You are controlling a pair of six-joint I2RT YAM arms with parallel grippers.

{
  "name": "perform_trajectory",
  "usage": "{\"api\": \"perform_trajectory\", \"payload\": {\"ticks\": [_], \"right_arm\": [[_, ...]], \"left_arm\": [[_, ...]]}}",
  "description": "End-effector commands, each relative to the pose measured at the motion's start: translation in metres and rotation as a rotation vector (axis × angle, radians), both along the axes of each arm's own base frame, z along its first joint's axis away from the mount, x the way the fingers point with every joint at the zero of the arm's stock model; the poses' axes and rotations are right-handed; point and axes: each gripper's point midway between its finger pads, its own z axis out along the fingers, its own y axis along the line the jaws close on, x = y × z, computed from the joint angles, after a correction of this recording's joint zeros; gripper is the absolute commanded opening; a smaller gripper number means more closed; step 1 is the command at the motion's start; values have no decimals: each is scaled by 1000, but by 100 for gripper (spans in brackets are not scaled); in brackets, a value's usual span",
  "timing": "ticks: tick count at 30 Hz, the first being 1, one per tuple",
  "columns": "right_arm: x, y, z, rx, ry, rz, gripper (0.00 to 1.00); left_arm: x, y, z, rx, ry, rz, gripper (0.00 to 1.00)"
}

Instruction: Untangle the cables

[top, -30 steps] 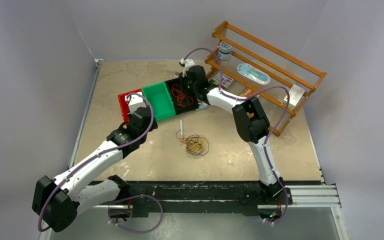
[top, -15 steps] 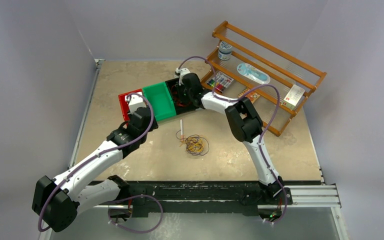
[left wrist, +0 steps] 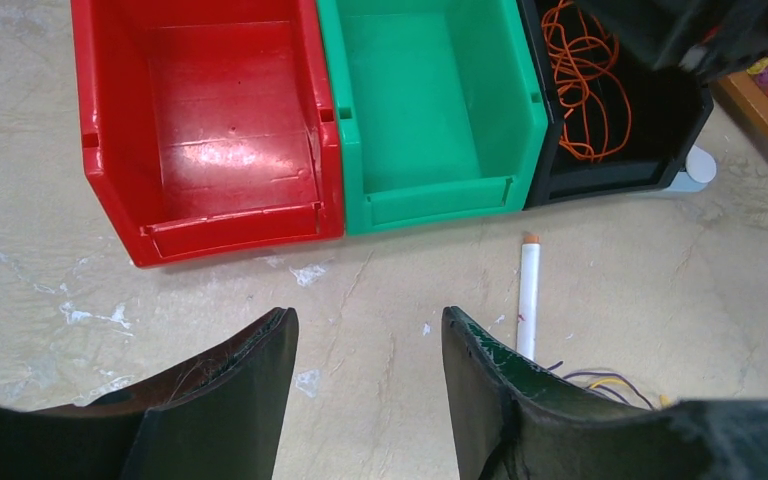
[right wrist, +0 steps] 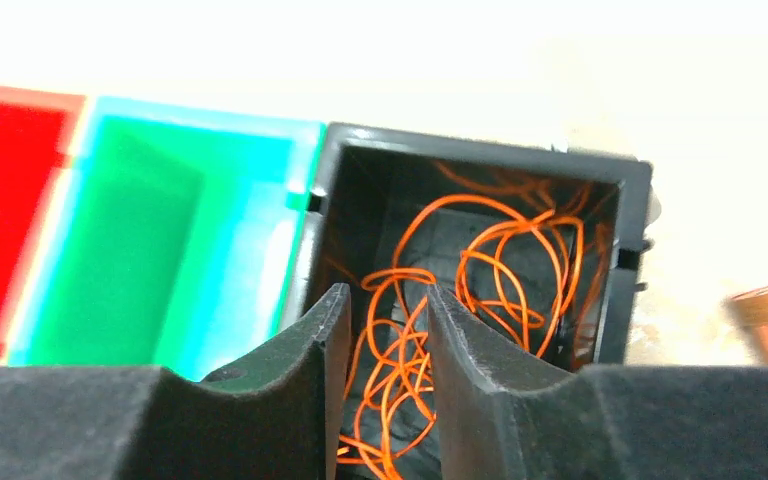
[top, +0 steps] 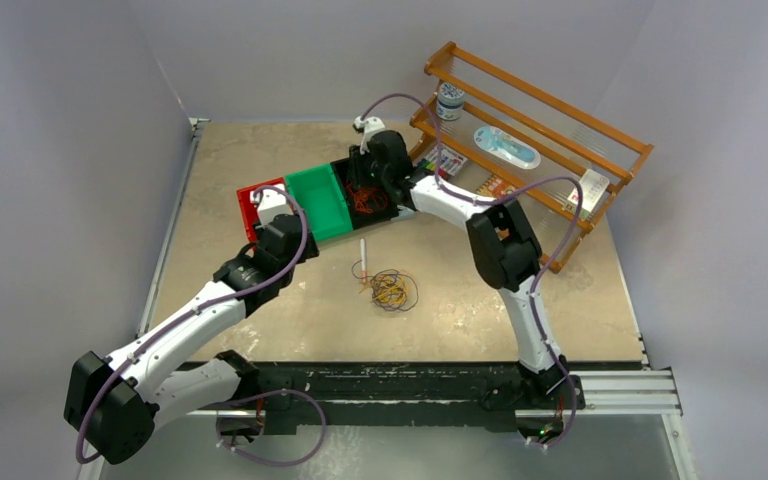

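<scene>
Red bin [left wrist: 220,130], green bin [left wrist: 420,100], black bin [left wrist: 615,172] side by side, orange cable [left wrist: 582,95] in the black, white pen [left wrist: 528,300] nearby.

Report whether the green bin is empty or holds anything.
Empty. The left wrist view shows the green bin with a bare floor; the orange cable lies in the black bin beside it.

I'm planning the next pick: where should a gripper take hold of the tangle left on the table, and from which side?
At the right edge of the tangle, take the dark outer loop, coming straight down from above. The bundle lies flat, and that loop seems to spread clear of the yellow-orange core, on the side away from the white stick.
</scene>
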Motion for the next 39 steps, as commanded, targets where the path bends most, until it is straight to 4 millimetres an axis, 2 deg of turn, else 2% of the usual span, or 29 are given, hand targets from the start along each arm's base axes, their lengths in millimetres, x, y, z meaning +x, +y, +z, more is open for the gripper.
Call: {"api": "perform_trajectory", "payload": {"ticks": [1, 9, 12, 16, 19, 22, 26, 27, 28, 33, 39], "right_arm": [[3, -1, 101, 103, -174, 1, 39], [-16, -28, 145, 129, -236, -51, 47], [-33, -45, 158, 158, -252, -74, 48], [-58, -72, 164, 178, -233, -99, 50], [-82, -93, 156, 180, -180, -106, 51], [-108, -113, 139, 174, -100, -120, 52], [-148, -132, 119, 194, -1, -121, 53], [-159, -133, 113, 200, 26, -109, 53], [-172, -136, 98, 194, 69, -93, 54], [-218, -136, 69, 225, 184, 0, 60], [-251, -130, 40, 234, 285, 120, 66]], "left_arm": [[5, -5, 17, -46, -46, -5, 55], [10, -24, 16, -72, -35, -93, 55], [12, -38, 12, -84, -17, -156, 55], [13, -60, 9, -121, -4, -252, 55], [14, -73, 4, -142, 7, -306, 54], [13, -86, -5, -139, 29, -350, 54], [10, -103, -26, -107, 73, -386, 54], [9, -106, -32, -101, 86, -393, 54], [8, -110, -39, -95, 98, -399, 54], [7, -123, -59, -85, 124, -426, 54], [5, -136, -76, -85, 147, -467, 54]]}}
